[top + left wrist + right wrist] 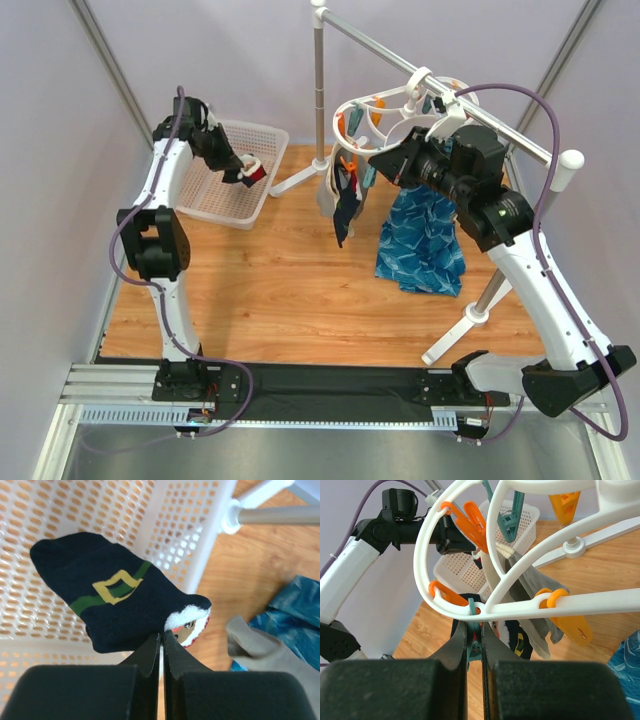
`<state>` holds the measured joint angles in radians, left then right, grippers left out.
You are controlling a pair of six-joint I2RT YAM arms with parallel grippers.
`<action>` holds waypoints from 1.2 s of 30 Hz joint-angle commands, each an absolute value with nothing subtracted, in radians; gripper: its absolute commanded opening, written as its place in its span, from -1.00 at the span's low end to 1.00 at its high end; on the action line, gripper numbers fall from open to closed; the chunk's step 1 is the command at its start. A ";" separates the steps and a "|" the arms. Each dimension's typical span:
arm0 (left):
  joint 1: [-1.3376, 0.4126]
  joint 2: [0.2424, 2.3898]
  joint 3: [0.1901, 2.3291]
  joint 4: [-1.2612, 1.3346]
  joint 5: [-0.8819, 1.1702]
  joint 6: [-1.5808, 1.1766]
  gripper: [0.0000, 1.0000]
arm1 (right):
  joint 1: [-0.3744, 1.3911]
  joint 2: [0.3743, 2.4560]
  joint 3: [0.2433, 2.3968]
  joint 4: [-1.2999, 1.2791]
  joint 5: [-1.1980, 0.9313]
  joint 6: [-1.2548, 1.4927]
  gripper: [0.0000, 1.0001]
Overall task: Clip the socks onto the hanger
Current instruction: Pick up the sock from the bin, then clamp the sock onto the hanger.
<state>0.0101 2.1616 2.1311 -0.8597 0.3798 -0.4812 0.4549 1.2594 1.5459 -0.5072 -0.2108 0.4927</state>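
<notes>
My left gripper (pixel 241 172) (pixel 161 635) is shut on the cuff edge of a dark navy sock (pixel 110 595) with a green band, a yellow buckle and a white-and-red cuff. It holds the sock above the white basket. The white ring hanger (pixel 338 128) (pixel 427 540) hangs from the rail. My right gripper (pixel 378 160) (pixel 475 627) sits just under its outer ring, shut on a teal peg (pixel 474 644). Another dark sock (pixel 343 210) (pixel 516 639) hangs from the hanger, beside a grey sock (pixel 540 587).
A white perforated basket (pixel 225 195) (pixel 185 525) stands at the back left. The grey rail stand (pixel 318 90) has feet on the wood floor. A blue patterned cloth (pixel 420 240) (pixel 295 605) is below the hanger. Orange pegs (pixel 475 522) dangle from the rings.
</notes>
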 commanded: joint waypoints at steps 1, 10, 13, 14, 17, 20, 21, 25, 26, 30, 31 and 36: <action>0.021 2.020 2.051 -0.799 0.507 -0.552 -1.00 | 0.460 1.255 1.519 -0.511 -0.247 0.509 -1.00; 0.017 1.594 1.501 -0.433 0.851 -0.912 -1.00 | 0.460 1.278 1.554 -0.479 -0.276 0.532 -1.00; 0.011 1.439 1.346 -0.330 0.897 -1.039 -1.00 | 0.460 1.284 1.559 -0.462 -0.284 0.543 -1.00; 0.008 1.349 1.297 -0.272 0.905 -1.096 -1.00 | 0.460 1.284 1.557 -0.456 -0.285 0.561 -1.00; 0.003 1.142 1.079 -0.056 0.856 -1.366 -1.00 | 0.460 1.278 1.542 -0.411 -0.293 0.607 -1.00; -0.098 0.948 0.858 0.167 0.683 -1.635 -1.00 | 0.460 1.285 1.536 -0.379 -0.298 0.643 -1.00; -0.150 0.915 0.839 0.213 0.593 -1.713 -1.00 | 0.460 1.290 1.536 -0.371 -0.296 0.664 -1.00; -0.310 0.796 0.868 0.089 0.379 -1.788 -1.00 | 0.460 1.289 1.526 -0.350 -0.279 0.716 -1.00; -0.343 0.790 0.879 0.083 0.339 -1.811 -1.00 | 0.460 1.286 1.523 -0.341 -0.278 0.725 -1.00; -0.486 0.837 0.952 0.075 0.198 -1.882 -1.00 | 0.460 1.281 1.500 -0.296 -0.267 0.771 -1.00; -0.506 0.872 0.965 0.086 0.184 -1.893 -1.00 | 0.460 1.279 1.499 -0.288 -0.265 0.788 -1.00; -0.616 0.942 0.979 0.180 0.050 -1.939 -1.00 | 0.460 1.266 1.477 -0.224 -0.252 0.850 -1.00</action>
